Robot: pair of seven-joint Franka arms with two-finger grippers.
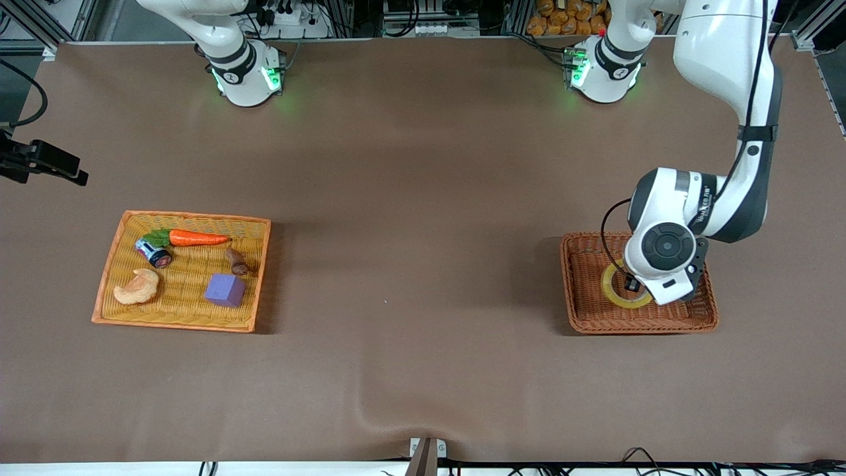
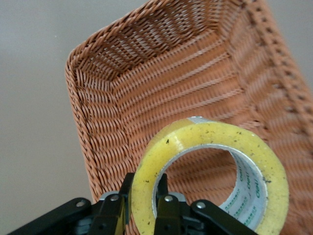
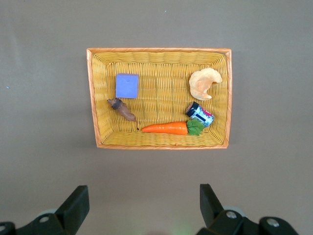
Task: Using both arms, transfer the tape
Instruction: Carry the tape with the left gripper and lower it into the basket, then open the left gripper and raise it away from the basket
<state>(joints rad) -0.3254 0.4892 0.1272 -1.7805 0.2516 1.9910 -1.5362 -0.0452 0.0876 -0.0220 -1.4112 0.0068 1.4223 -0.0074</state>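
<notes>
One tape roll [image 2: 210, 147] pinched by the left end effector [image 2: 142, 205]; right end effector [image 3: 142, 205] wide over five basket items.

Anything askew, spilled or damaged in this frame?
Nothing spilled or damaged. The tape is tilted in the brown basket only because the left end effector is shut on its wall. A ripple in the table cover near the front camera is the only oddity.

We note: tape [image 2: 210, 142] glossy translucent plastic; brown basket [image 2: 161, 73] rough woven wicker; table cover [image 1: 423, 165] matt brown cloth.
</notes>
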